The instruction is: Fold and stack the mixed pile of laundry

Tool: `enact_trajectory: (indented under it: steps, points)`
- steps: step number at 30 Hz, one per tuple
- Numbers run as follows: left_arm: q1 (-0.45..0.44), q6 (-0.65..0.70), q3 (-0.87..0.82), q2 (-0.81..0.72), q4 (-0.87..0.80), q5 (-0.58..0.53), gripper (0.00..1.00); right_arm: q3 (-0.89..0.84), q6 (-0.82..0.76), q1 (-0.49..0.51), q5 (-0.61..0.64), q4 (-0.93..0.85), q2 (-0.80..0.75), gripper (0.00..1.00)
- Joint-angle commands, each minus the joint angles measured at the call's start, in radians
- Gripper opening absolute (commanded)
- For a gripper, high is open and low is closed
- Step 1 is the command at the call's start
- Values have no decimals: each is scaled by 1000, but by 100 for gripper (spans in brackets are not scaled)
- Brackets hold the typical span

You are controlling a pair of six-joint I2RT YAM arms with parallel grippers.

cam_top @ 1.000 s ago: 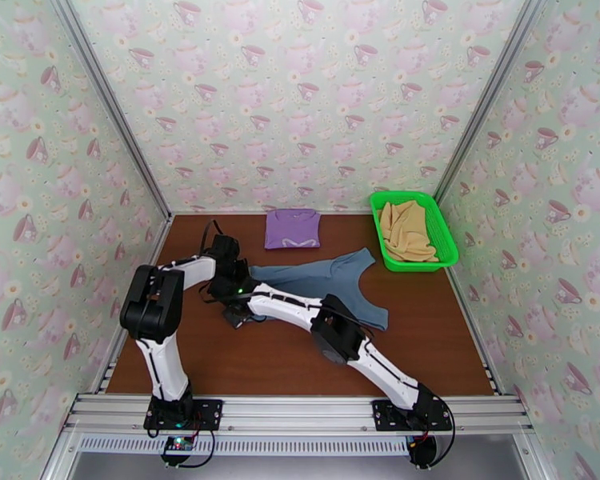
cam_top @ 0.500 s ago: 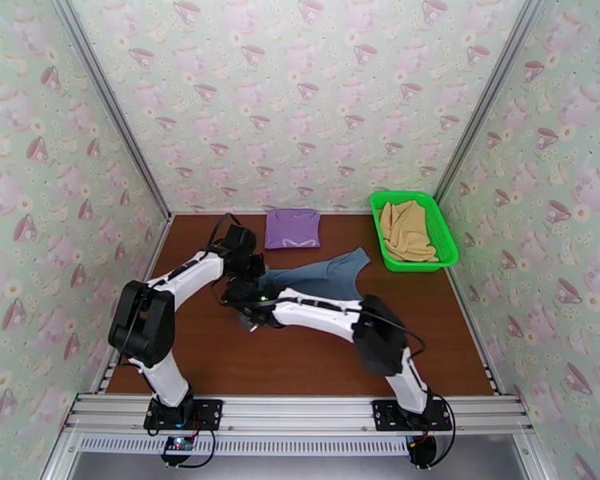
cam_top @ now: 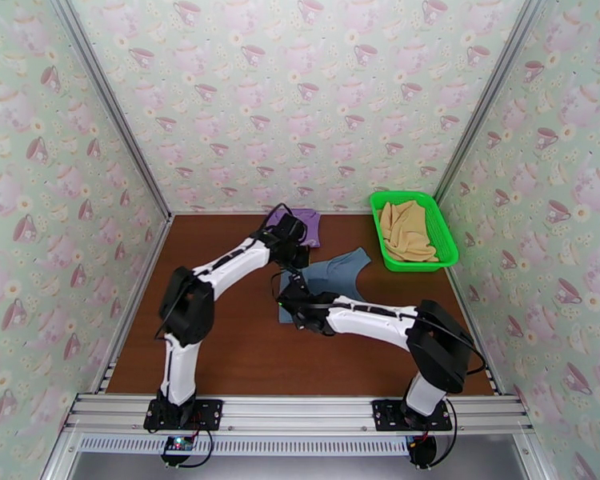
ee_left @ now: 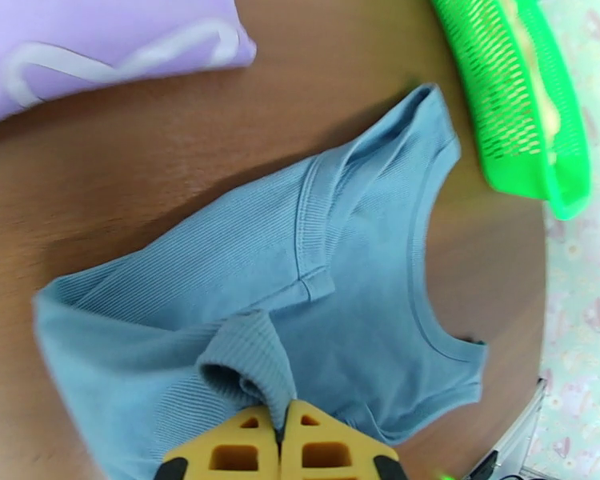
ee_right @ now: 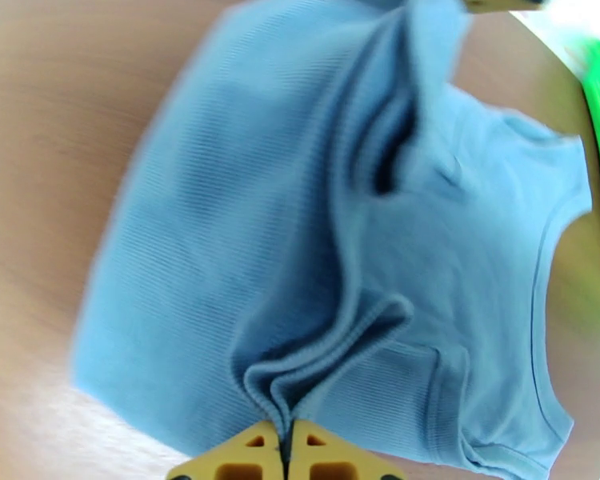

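Top external view: both arms are reaching over the brown desk (cam_top: 220, 346), and their tools are meeting at the centre of the frame.
Left tool (cam_top: 294, 262): it is hanging just above the frame's centre, at the upper left edge of the slate blue-grey garment (cam_top: 336, 274). In the left wrist view its yellow fingers (ee_left: 236, 454) are pressing together on a raised ribbed fold at the bottom centre.
Right tool (cam_top: 289, 298): it is sitting just below the left tool, at the garment's lower left corner. In the right wrist view its yellow fingers (ee_right: 256, 458) are closing tight on a bunched hem at the bottom centre.
Slate blue-grey garment: it is lying on the desk right of centre, with its neckline and shoulder pointing toward the upper right. The pinched edges are lifting into loose folds over the flat part.
Lilac purple garment (cam_top: 310, 228): it is lying folded at the far edge of the desk, above centre, partly behind the left wrist and apart from the blue-grey cloth.
Tan-yellow garment (cam_top: 406, 230): it is lying crumpled inside the basket.
Green basket (cam_top: 378, 226): it is standing at the upper right of the desk, near the blue-grey garment's shoulder but not touching it.
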Motion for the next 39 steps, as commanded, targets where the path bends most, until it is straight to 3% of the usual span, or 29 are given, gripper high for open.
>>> enact_trajectory:
  steps: [1,9,10,11,13,18,21,25,31,33,34,36,39]
  points:
    - [21,16,88,71,-83,-60,0,-34,74,-20,40,8,4,0]
    - [20,27,157,165,-89,-67,0,-29,88,-42,46,27,84,0]
    - [22,30,172,175,-92,-72,1,-27,89,-49,47,25,91,5]
    - [22,32,184,183,-93,-75,6,-27,93,-52,49,24,94,9]
    - [23,38,215,197,-91,-80,27,-30,102,-61,67,19,92,22]
    - [26,60,303,206,-100,-146,64,-49,107,-83,112,-16,34,40]
    - [25,81,317,174,-103,-197,70,-76,113,-97,158,-57,-32,45]
    - [25,103,211,56,-77,-283,76,-142,127,-136,194,-110,-148,45]
    - [29,124,-79,-185,-61,-388,76,-242,110,-192,147,-114,-330,39]
    - [36,115,-154,-227,-66,-401,74,-256,79,-193,67,-68,-362,32]
    - [40,109,-185,-236,-64,-400,70,-260,67,-192,18,-45,-365,24]
    - [51,92,-251,-236,-33,-386,55,-251,40,-192,-109,23,-346,3]
    - [69,59,-306,-200,33,-344,28,-234,42,-192,-241,122,-278,0]
